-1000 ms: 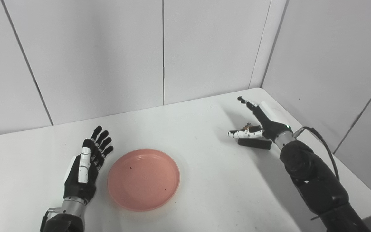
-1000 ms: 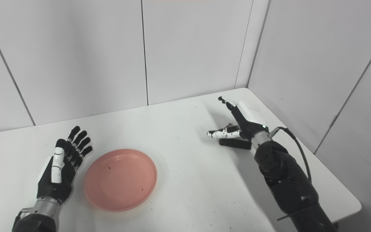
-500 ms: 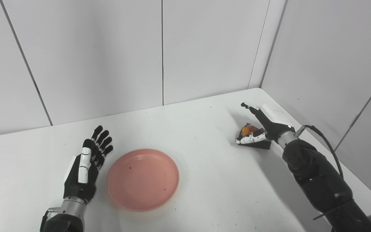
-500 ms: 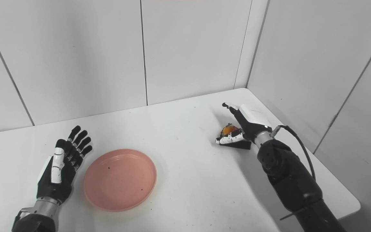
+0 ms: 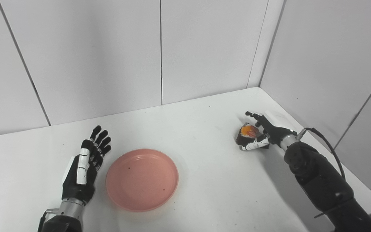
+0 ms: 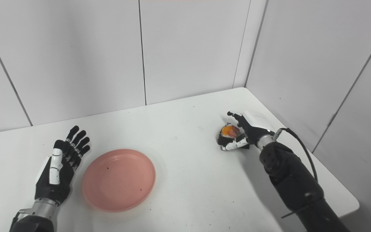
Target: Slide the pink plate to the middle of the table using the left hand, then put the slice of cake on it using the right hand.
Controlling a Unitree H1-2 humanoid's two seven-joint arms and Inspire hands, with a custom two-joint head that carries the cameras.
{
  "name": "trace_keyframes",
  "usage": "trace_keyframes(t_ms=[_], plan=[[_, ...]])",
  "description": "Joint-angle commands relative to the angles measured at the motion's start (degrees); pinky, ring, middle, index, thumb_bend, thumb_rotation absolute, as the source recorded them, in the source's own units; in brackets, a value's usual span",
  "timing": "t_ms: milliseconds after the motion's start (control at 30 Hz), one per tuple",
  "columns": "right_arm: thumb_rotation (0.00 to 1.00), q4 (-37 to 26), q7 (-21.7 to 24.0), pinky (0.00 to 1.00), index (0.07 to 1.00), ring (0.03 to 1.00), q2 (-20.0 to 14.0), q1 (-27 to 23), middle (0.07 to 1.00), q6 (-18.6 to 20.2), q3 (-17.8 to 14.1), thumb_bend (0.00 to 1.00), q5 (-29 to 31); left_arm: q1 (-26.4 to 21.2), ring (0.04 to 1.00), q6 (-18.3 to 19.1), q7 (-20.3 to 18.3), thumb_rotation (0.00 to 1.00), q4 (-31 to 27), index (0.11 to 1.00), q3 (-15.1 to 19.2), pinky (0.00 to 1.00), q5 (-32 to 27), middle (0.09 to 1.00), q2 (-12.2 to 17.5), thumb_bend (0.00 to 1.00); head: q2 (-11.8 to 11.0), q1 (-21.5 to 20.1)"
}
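Observation:
The pink plate (image 5: 142, 179) lies on the white table, left of the middle. My left hand (image 5: 84, 166) is held open, palm turned inward, just left of the plate's rim, close to it but not gripping it. The slice of cake (image 5: 247, 132), dark with an orange top, is at the right side of the table. My right hand (image 5: 264, 134) is closing around it, thumb in front and fingers behind. The cake is tilted so its top faces me. It also shows in the right eye view (image 6: 230, 131).
The white table (image 5: 211, 180) sits in a corner, with white wall panels behind and to the right. Its right edge and front right corner are near my right arm. A black cable (image 5: 327, 145) loops off the right wrist.
My right hand came down from an open pose over the cake and is closing around it. My thumb moved lower on the cake, so its orange top now shows. The left hand and plate stayed put.

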Motion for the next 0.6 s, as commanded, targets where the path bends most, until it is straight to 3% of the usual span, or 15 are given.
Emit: trace_keyframes(t_ms=[0, 233, 300, 333, 567], plan=[[0.17, 0.9, -2.9, 0.56, 0.824, 0.698, -1.6, -2.5, 0.808, -2.9, 0.1, 0.82, -0.9, 5.5, 0.948, -0.1, -0.4, 1.00, 2.6, 0.953, 0.5, 0.94, -0.7, 0.963, 0.5, 0.65, 0.1, 0.1], [0.01, 5.4, -7.2, 0.49, 0.721, 0.599, -0.4, -3.3, 0.670, -7.5, -0.3, 0.70, 1.7, 5.8, 0.945, 0.5, 0.4, 1.00, 1.6, 0.947, 0.2, 0.94, 0.1, 0.956, 0.3, 0.65, 0.6, 0.5], [0.00, 6.2, -8.9, 0.45, 0.661, 0.540, 0.2, -3.4, 0.603, -8.9, -0.7, 0.67, 2.5, 6.0, 0.957, 1.0, 0.4, 1.00, 1.0, 0.957, 0.0, 0.96, 0.3, 0.965, 0.3, 0.64, 0.7, 0.5], [0.00, 6.3, -9.8, 0.37, 0.577, 0.449, 0.5, -3.4, 0.489, -9.2, -0.9, 0.57, 2.7, 6.2, 0.953, 1.4, 0.5, 1.00, 0.7, 0.953, 0.0, 0.96, 0.4, 0.963, 0.3, 0.65, 0.7, 0.5], [0.00, 4.7, -13.6, 0.30, 0.531, 0.386, 2.2, -3.1, 0.430, -9.1, -1.7, 0.52, 3.1, 6.6, 0.959, 2.3, 0.5, 1.00, -0.8, 0.959, -0.1, 0.96, 0.5, 0.968, 0.4, 0.63, 1.0, 0.7]])
